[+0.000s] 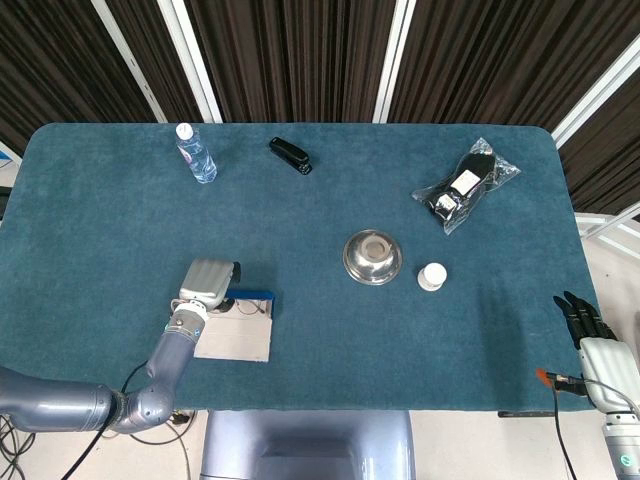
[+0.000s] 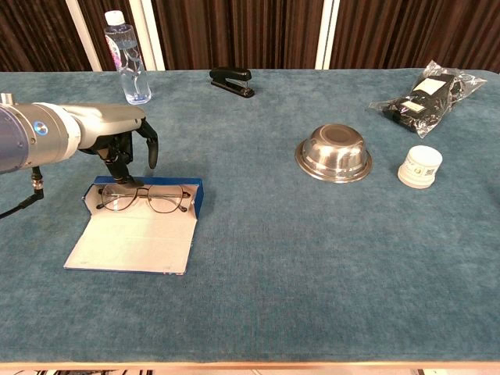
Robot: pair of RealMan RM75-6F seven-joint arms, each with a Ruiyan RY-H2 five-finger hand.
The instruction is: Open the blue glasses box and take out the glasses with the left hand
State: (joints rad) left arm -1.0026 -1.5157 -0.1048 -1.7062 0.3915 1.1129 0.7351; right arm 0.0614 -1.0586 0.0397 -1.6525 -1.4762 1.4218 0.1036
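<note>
The blue glasses box [image 2: 134, 241] lies open near the table's front left, its pale lid flat toward me; in the head view the box [image 1: 240, 338] shows partly under my arm. Thin-framed glasses [image 2: 146, 198] rest in the blue tray along its far side. My left hand [image 2: 117, 139] hovers over the tray's far left corner, fingers [image 2: 122, 168] pointing down and spread, tips at or just above the left lens; nothing is held. From the head view the left hand [image 1: 208, 282] covers that corner. My right hand [image 1: 588, 328] hangs off the table's right front edge, fingers extended.
A water bottle [image 2: 125, 56] and black stapler [image 2: 232, 81] stand at the back. A steel bowl [image 2: 334, 154], a small white jar [image 2: 420, 166] and a bagged black item [image 2: 426, 92] sit on the right. The box is close to the table's front edge [image 2: 250, 364].
</note>
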